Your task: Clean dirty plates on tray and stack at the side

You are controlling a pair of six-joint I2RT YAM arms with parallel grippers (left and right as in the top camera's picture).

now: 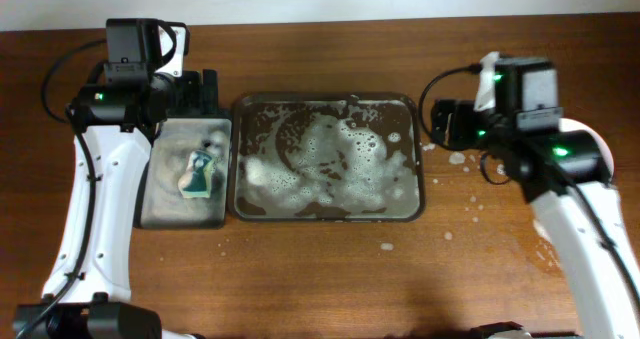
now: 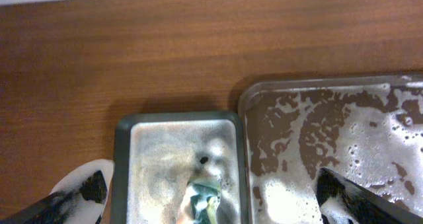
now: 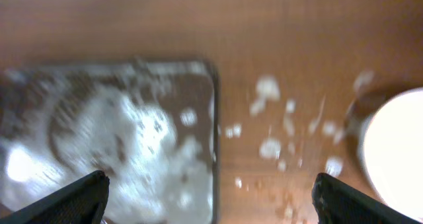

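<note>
Foamy tray [image 1: 262, 129] at centre. A white plate [image 3: 396, 151] rests on the bench [image 1: 330, 289] right of the tray, apart from it. The left pincer [image 2: 211, 178], released, hangs just left of the tray's far-left corner; the right pincer [image 3: 211, 178], released, just beyond its right rim.

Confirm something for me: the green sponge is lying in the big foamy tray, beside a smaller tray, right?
Not quite. The sponge lies in the smaller tray, not in the big foamy tray beside it. The overhead view shows this.
</note>
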